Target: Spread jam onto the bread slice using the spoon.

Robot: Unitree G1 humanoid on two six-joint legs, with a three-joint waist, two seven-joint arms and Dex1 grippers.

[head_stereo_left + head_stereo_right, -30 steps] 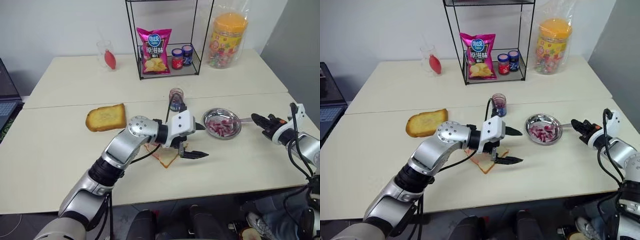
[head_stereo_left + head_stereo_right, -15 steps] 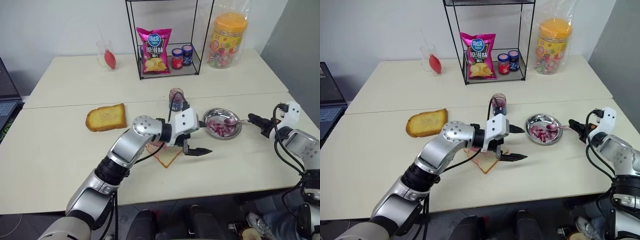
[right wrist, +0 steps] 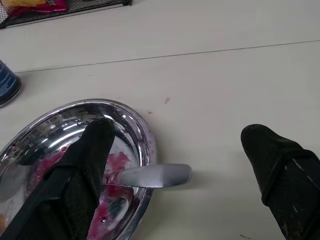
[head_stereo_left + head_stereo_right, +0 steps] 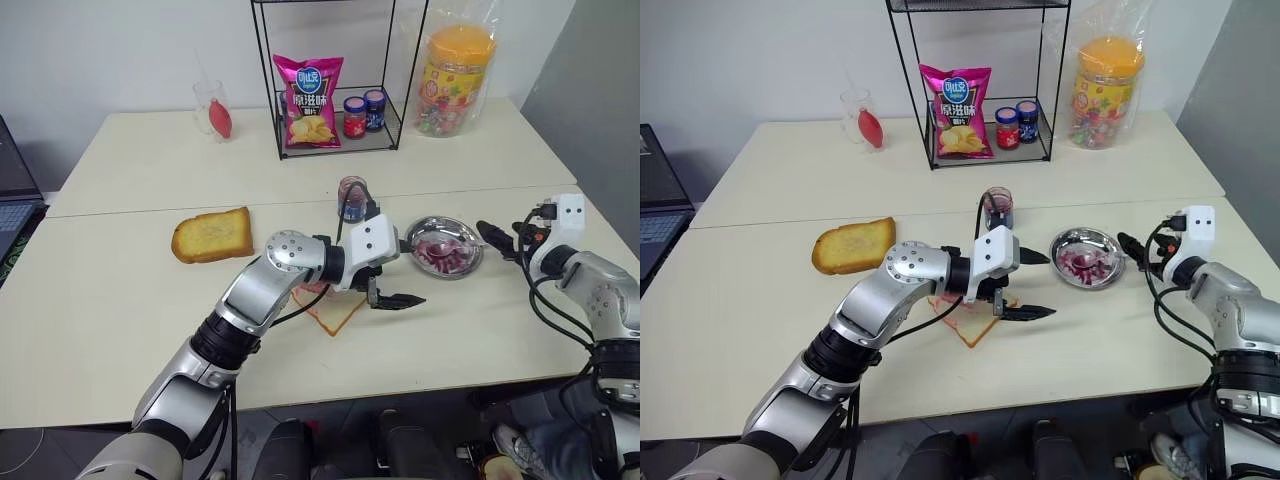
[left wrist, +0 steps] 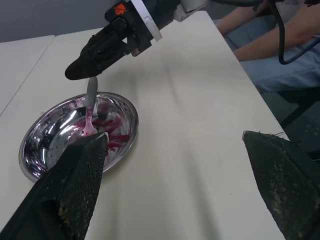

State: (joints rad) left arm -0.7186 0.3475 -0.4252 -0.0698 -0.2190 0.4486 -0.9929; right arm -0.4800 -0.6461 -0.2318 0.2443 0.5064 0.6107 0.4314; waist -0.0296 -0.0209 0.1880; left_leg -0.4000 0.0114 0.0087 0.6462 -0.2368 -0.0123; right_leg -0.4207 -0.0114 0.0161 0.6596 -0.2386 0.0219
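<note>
Presently on the table [image 4: 120, 300]: the right gripper [image 3: 185, 172], fingers spread and grasping nothing, sits at the rim of the steel dish [image 4: 425, 232]. The spoon [image 3: 150, 176] lies released between its fingers, handle over the rim, bowl down in the dish. The right wrist view catches that handle end close up; the left wrist view gives the opposite side, the spoon bowl smeared with jam [image 5: 107, 127] and the right gripper's black fingertip just above the handle.

Left gripper [image 4: 398, 280]: fingers wide apart, empty, pointing toward the dish, held high above the table, fingers out past the bread slice [image 4: 335, 313]. From the head views the slice shows partly under the left wrist, one corner poking out toward the table's near edge, with a reddish smear at its inner edge.

Jam jar [image 4: 351, 197]: upright, just beyond the left gripper.

Toasted slice [image 4: 212, 234]: well apart, out past the left elbow.

Wire rack [image 4: 330, 80]: far side, holding a chip bag [image 4: 308, 100] and two small jars.
</note>
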